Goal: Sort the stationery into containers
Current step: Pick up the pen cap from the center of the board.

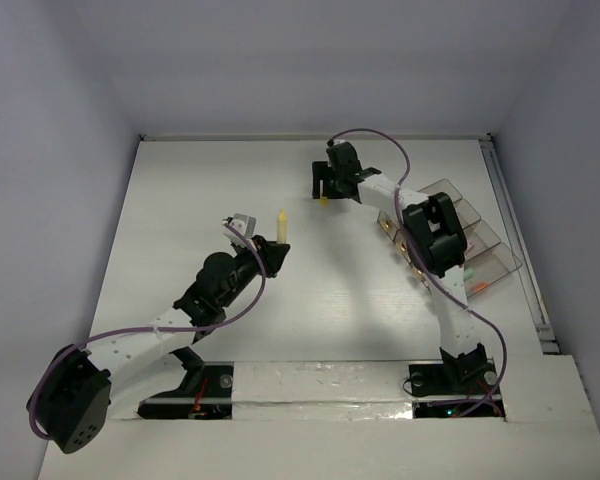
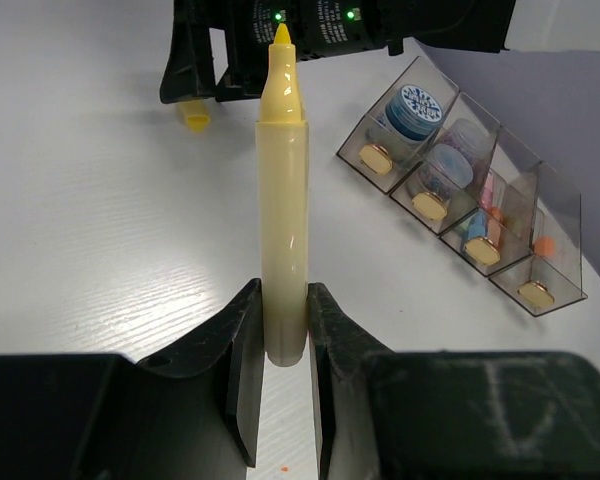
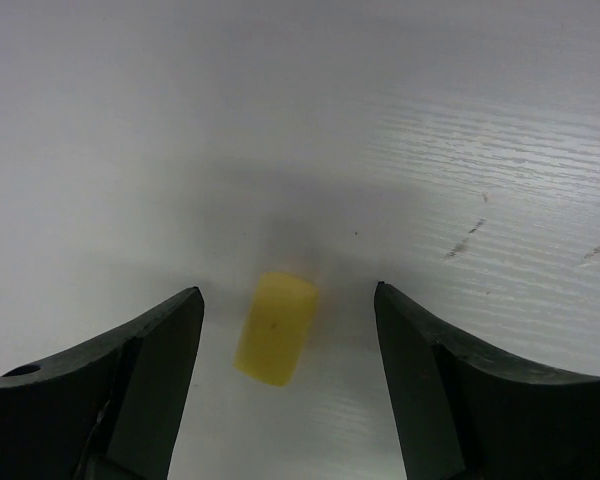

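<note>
Yellow pen [image 2: 283, 200]: clamped near its butt end, tip pointing straight out from the palm; barrel print unreadable.
Left gripper [image 2: 283, 300]: closed tight on the pen, held above the table [image 3: 430, 120].
Yellow stub [image 3: 275, 328]: lying on the table between the right fingers, touching neither; cap or eraser, cannot tell.
Right gripper [image 3: 288, 300]: jaws wide apart, straddling the stub, low over the surface.
Organiser tray [image 2: 565, 250]: ahead and right of the left gripper; blue-white tub [image 2: 417, 105] in the far compartment, other contents blurred behind smoky walls; partly hidden by the right arm from above.
</note>
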Action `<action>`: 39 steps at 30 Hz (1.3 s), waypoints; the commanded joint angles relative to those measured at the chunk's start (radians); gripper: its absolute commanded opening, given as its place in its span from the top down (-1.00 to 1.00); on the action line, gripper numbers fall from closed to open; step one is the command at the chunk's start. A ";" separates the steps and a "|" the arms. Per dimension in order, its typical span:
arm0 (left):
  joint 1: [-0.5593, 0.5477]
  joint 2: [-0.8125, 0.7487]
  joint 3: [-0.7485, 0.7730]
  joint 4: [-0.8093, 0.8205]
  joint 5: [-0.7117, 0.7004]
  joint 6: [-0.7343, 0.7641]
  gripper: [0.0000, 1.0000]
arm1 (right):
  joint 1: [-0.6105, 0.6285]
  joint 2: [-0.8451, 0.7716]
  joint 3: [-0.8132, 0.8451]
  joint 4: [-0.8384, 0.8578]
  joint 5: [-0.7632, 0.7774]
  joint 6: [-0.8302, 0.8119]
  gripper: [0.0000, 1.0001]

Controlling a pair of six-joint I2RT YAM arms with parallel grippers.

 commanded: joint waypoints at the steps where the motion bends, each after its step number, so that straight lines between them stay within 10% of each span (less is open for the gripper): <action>1: 0.006 -0.021 0.019 0.054 0.019 -0.007 1.00 | 0.031 0.050 0.083 -0.138 0.088 -0.032 -0.49; 25: 0.006 -0.029 0.019 0.047 0.022 -0.011 1.00 | 0.053 0.147 0.165 -0.272 0.222 -0.052 0.45; 33: 0.006 -0.019 0.022 0.050 0.023 -0.011 1.00 | 0.053 0.075 0.099 -0.164 0.176 -0.059 -0.55; 39: 0.006 -0.024 0.020 0.049 0.025 -0.013 1.00 | 0.053 -0.019 0.045 -0.073 0.155 -0.049 -0.58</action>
